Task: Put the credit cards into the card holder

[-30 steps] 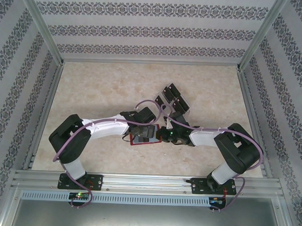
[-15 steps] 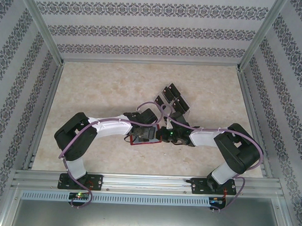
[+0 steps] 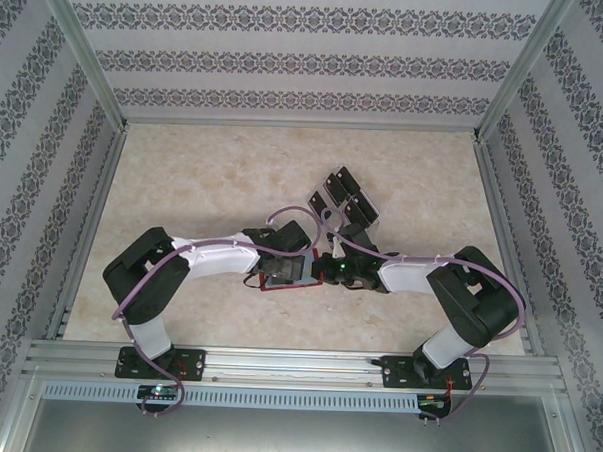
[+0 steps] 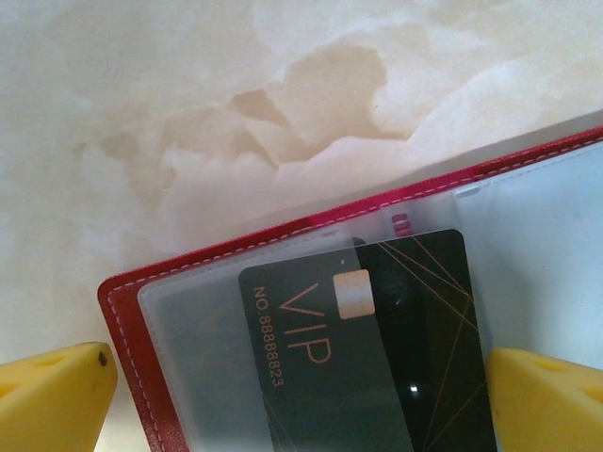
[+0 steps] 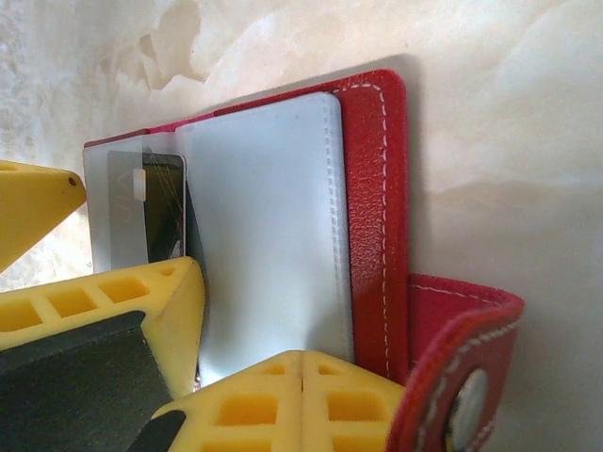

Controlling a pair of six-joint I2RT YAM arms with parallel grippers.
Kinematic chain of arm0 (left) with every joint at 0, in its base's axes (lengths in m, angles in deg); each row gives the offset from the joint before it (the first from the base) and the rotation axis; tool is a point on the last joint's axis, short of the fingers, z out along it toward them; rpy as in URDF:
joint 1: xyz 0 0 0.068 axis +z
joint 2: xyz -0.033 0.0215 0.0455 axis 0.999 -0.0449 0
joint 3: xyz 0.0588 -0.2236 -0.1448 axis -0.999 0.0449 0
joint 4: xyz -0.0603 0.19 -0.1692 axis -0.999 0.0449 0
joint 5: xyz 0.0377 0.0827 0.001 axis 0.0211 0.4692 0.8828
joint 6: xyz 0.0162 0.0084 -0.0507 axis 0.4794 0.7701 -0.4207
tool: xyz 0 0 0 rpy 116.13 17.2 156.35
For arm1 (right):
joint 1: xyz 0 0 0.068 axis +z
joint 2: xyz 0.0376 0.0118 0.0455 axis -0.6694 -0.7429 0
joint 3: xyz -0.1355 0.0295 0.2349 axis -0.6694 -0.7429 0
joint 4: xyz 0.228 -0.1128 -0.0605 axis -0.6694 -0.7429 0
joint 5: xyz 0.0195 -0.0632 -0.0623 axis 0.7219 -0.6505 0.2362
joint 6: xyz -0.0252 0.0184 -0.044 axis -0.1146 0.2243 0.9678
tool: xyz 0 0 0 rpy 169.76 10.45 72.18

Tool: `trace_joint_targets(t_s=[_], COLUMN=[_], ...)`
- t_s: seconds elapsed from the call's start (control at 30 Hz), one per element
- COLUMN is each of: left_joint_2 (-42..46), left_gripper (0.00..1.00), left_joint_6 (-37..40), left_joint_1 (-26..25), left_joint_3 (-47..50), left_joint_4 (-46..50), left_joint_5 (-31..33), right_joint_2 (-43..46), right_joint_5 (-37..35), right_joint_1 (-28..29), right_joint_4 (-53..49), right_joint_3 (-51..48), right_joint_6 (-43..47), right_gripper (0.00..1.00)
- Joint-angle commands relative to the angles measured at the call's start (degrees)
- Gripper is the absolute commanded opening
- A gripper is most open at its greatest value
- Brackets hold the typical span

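Lying between left fingers (image 4: pixel 57 395), card (image 4: pixel 377 358) half in holder (image 4: pixel 132 330).

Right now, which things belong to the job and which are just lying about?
Job: wallet, VIP card partly in its sleeve, loose cards beyond.
Just there: table, patterned walls, metal frame.

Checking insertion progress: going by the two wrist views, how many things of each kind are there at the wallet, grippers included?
card holder: 1
credit card, partly in a clear sleeve: 1
grippers (left gripper, right gripper): 2
Total: 4
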Motion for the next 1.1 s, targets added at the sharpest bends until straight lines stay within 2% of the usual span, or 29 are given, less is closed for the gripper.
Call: trace_joint_targets(t_s=[0.0,1.07], left_joint_2=[1.43,3.66], left_gripper=[1.00,1.00], left_joint_6=[-0.75,-0.99], left_joint_1=[-0.24,3.14], left_joint_3=[1.58,3.45], left_joint_4=[2.95,3.84], left_joint_5=[2.87,5.24], right_joint_2=[-1.44,-1.32], right_joint_5=[-1.97,-1.91], right_joint_1=[-0.76,-1.02], right_joint_4=[-1.99,-2.84], right_joint_3=[-0.49,-0.06], right_joint_6=[0.04,0.13], right_gripper=[0.00,0.00])
